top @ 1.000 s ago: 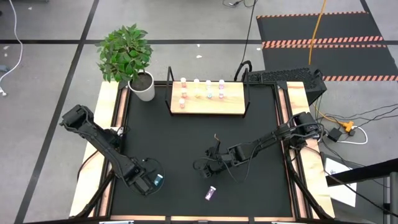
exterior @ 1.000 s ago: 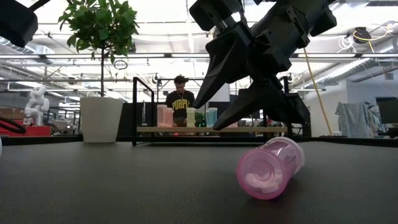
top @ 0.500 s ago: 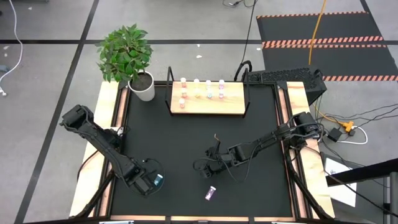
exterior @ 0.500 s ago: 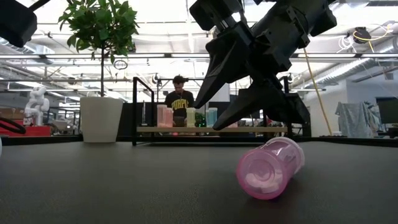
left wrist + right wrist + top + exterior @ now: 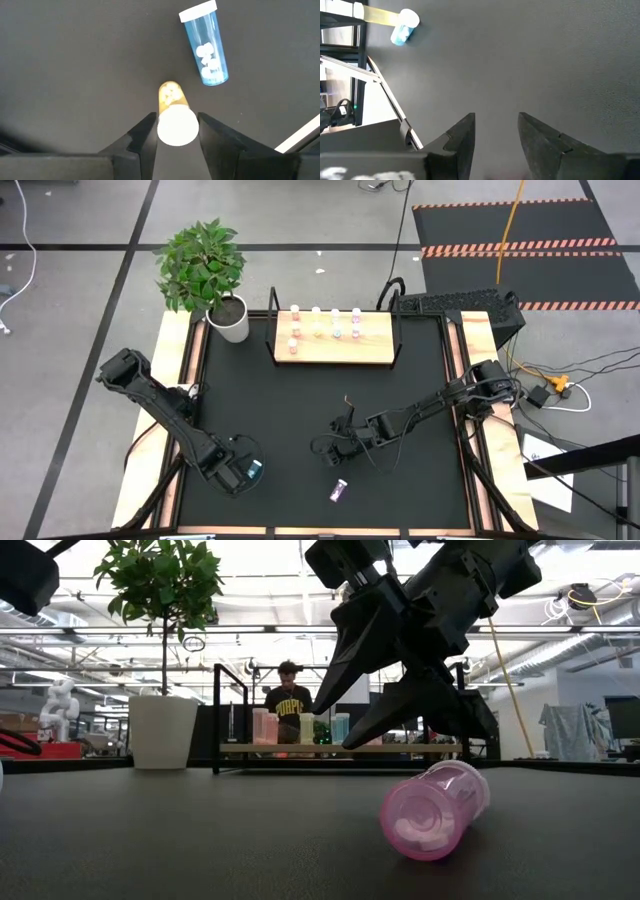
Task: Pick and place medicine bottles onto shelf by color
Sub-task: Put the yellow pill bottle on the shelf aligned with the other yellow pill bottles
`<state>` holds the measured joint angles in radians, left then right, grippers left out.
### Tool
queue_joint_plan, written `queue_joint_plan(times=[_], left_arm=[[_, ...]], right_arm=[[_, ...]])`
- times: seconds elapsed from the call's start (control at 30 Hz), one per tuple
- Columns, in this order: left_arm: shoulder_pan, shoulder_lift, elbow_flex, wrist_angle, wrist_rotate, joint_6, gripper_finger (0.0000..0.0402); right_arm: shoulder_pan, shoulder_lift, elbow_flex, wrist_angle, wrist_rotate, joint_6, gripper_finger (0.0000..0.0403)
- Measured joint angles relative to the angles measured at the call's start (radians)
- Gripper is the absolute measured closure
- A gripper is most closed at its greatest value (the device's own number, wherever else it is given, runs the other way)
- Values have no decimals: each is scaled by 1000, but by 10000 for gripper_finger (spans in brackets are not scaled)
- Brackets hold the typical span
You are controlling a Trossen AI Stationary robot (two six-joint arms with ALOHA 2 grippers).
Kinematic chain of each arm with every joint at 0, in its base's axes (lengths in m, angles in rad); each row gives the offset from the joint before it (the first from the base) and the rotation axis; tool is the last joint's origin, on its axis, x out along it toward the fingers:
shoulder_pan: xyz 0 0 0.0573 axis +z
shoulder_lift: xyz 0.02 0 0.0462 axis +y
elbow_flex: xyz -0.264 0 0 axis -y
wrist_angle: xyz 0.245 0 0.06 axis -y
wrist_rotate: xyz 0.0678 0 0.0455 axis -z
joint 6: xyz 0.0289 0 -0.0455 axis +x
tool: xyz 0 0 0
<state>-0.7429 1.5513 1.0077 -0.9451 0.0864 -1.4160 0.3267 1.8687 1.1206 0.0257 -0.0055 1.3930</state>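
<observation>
Inventory, first person, both pincers mine.

1. Left pincer (image 5: 173, 131): near-left part of the table (image 5: 300, 410). Fingers set either side of a yellow bottle (image 5: 173, 112), white cap toward my wrist cam. Pads look just touching or a hair off the cap; whether the grip is firm yet, cannot tell. Judged: mid-grasp, approached from the cap end so the bottle can go upright later.
2. Blue bottle (image 5: 206, 44): lying on its side just beside the yellow one, white pills inside, cap pointing away from it. Not touched. Prob. next for this arm.
3. Right pincer (image 5: 495, 132): mid-table, tilted down, fingers moderately apart, nothing between them. Hangs above and just behind the pink bottle.
4. Pink bottle (image 5: 435, 808): on its side near the table's front edge, base toward the low cam. Needs the right pincer lowered and lined up across the body, since a round body may roll.
5. Shelf (image 5: 335, 340): far centre, black end posts. Several bottles already upright along its back, pink ones at the left end, so sorting is partly done.
6. Potted plant (image 5: 207, 270): far-left corner, not in play.
7. Person (image 5: 290, 695): beyond the table; shirt lettering too small to read.
8. Labels on bottles: none legible.
</observation>
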Motion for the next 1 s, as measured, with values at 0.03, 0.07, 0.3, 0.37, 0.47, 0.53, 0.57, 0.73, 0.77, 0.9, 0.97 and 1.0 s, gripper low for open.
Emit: queue_joint_plan(times=[0.03,0.07,0.3,0.37,0.47,0.53,0.57,0.73,0.77,0.9,0.97,1.0], left_arm=[[0,0,0,0,0,6,265],[0,0,0,-1,-1,15,265],[58,-3,1,-13,48,132,265],[85,-3,16,-50,69,188,266],[137,-4,61,-132,72,291,266],[184,-4,100,-188,71,371,266],[210,-4,122,-207,71,415,266],[369,-4,228,-247,66,634,266],[405,-2,249,-248,66,675,266],[551,43,362,-299,54,836,266],[619,80,427,-329,34,908,266],[651,104,463,-343,30,938,266]], right_arm=[[0,0,0,0,0,0,261],[0,0,0,0,0,0,261],[0,-11,-1,-10,1,-22,261],[0,-34,-1,-21,4,-34,261],[-4,-94,-1,-77,34,-65,261],[-5,-150,-1,-150,81,-89,261],[-6,-177,-1,-189,102,-103,261],[-34,-322,-1,-368,140,-175,261],[-42,-344,-1,-399,140,-192,261],[-77,-416,-1,-475,140,-264,261],[-97,-439,-1,-505,136,-302,261],[-107,-450,-1,-512,134,-320,261]])
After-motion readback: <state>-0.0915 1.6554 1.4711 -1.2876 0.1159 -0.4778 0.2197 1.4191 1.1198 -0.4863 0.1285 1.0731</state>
